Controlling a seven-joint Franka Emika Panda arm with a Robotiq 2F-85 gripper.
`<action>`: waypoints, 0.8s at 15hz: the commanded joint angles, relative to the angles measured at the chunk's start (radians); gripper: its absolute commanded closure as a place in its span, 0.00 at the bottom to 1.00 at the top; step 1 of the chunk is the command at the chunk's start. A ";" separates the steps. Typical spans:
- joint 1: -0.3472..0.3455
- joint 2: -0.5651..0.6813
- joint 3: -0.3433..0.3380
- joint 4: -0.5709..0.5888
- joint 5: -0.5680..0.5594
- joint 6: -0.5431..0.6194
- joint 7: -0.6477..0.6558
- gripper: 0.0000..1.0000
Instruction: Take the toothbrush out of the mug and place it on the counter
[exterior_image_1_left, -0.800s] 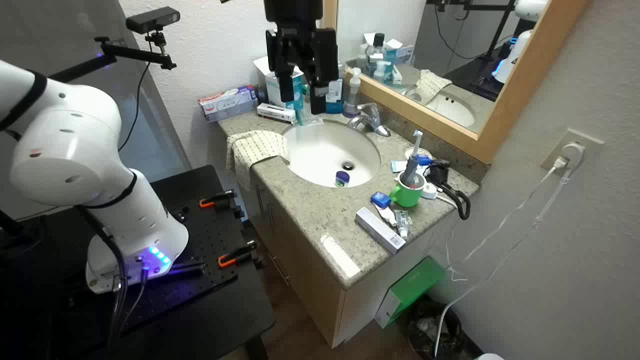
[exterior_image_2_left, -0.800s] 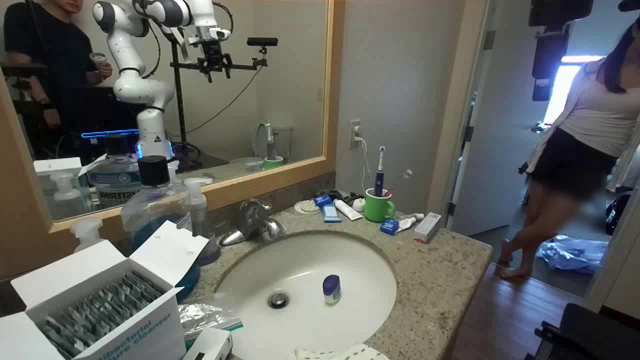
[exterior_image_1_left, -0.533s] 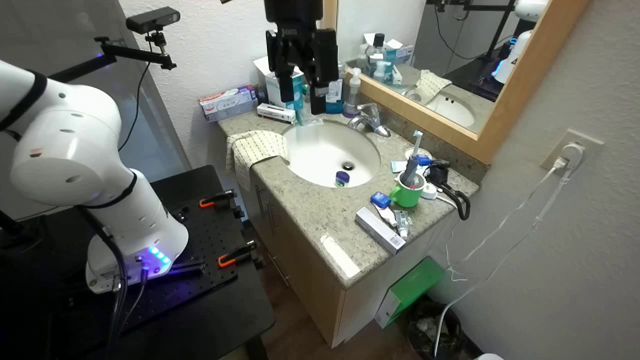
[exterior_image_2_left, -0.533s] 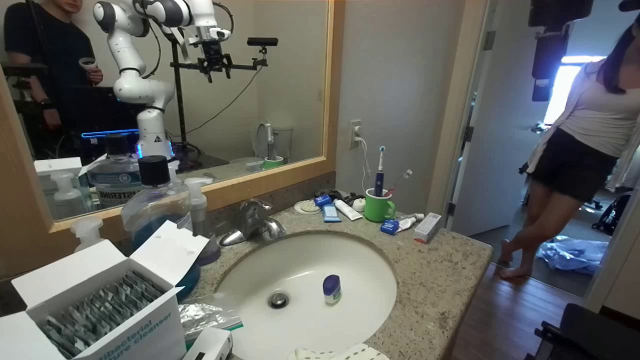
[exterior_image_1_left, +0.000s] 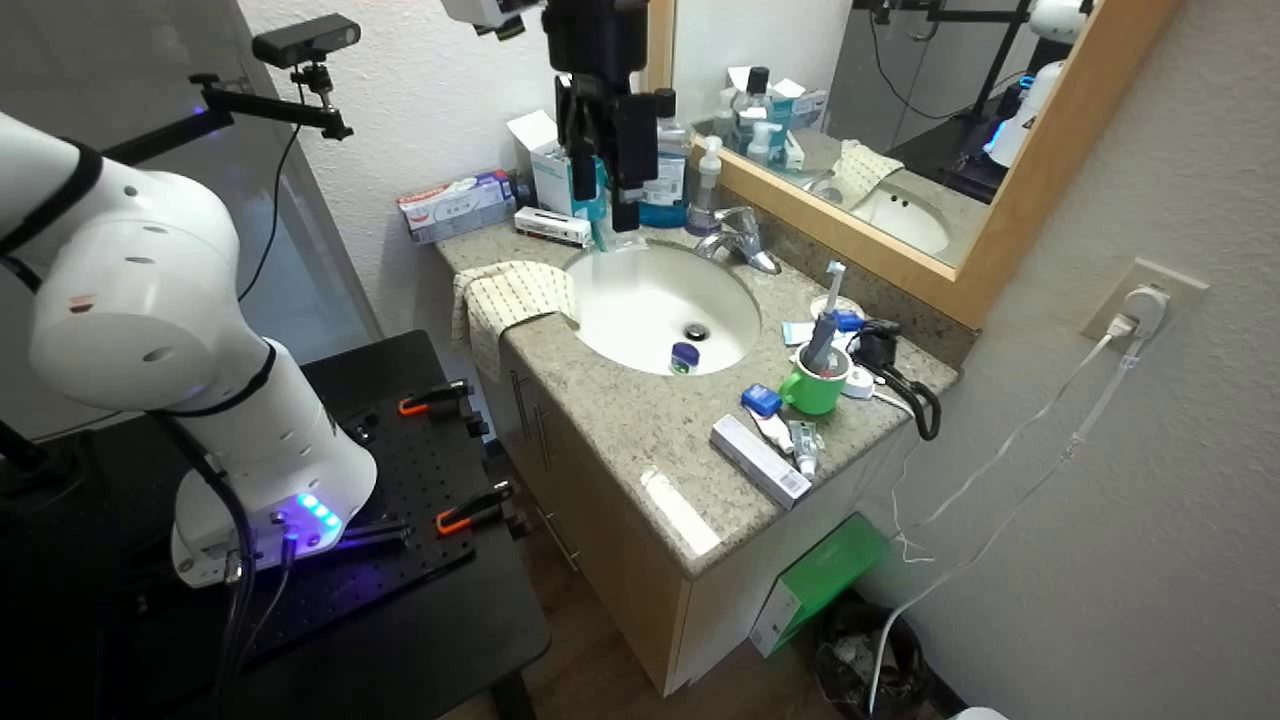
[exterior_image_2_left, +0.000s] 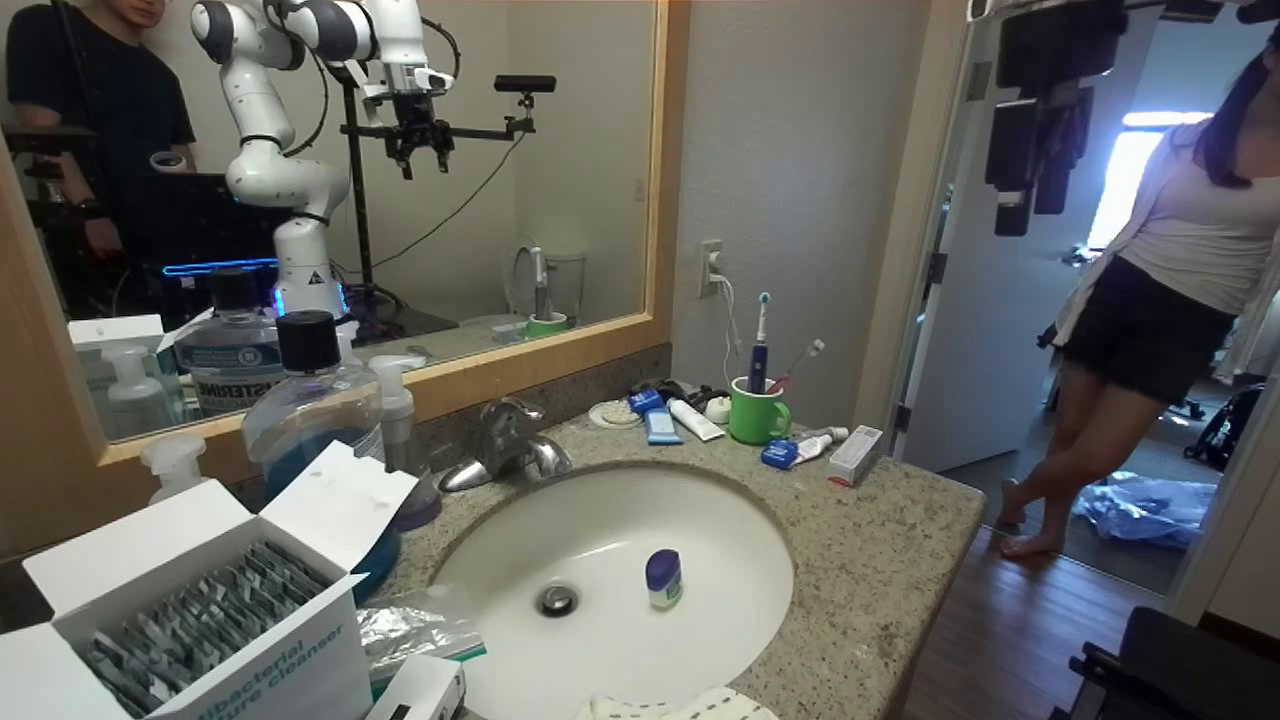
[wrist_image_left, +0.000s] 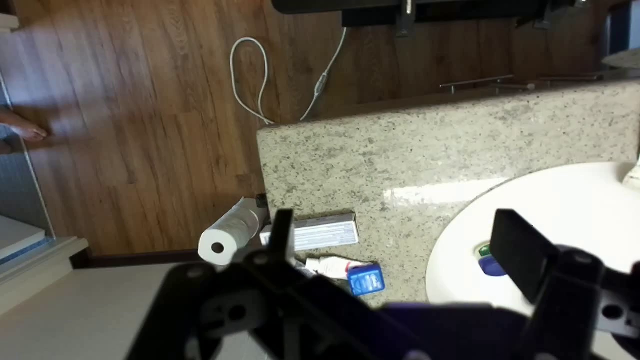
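The toothbrush (exterior_image_1_left: 822, 340), with a blue handle and pale head, stands tilted in the green mug (exterior_image_1_left: 812, 392). In an exterior view the toothbrush (exterior_image_2_left: 758, 370) stands nearly upright in the mug (exterior_image_2_left: 752, 418), beside a thinner reddish brush (exterior_image_2_left: 781, 382) with a white head. The mug stands on the speckled counter (exterior_image_1_left: 640, 420), right of the sink. My gripper (exterior_image_1_left: 605, 200) is high above the counter, well apart from the mug. In the wrist view my gripper (wrist_image_left: 394, 220) is open with nothing between the fingers. The mug and toothbrush do not show in the wrist view.
A long box (exterior_image_1_left: 760, 460), a blue floss box (exterior_image_1_left: 762, 400) and tubes lie near the mug. Black cables (exterior_image_1_left: 905, 385) lie behind it. A purple-capped container (exterior_image_1_left: 685, 357) is in the sink (exterior_image_1_left: 735, 350). A faucet (exterior_image_1_left: 740, 240), bottles and a wood-framed mirror (exterior_image_1_left: 880, 215) line the back.
My gripper has shifted and turned slightly. In an exterior view it has moved left and lower, still high in the air. The mug and toothbrush have not moved.
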 joint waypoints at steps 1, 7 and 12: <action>-0.005 0.084 0.025 -0.018 0.064 0.121 0.141 0.00; -0.016 0.237 0.035 -0.076 0.145 0.469 0.282 0.00; -0.018 0.224 0.032 -0.070 0.130 0.426 0.242 0.00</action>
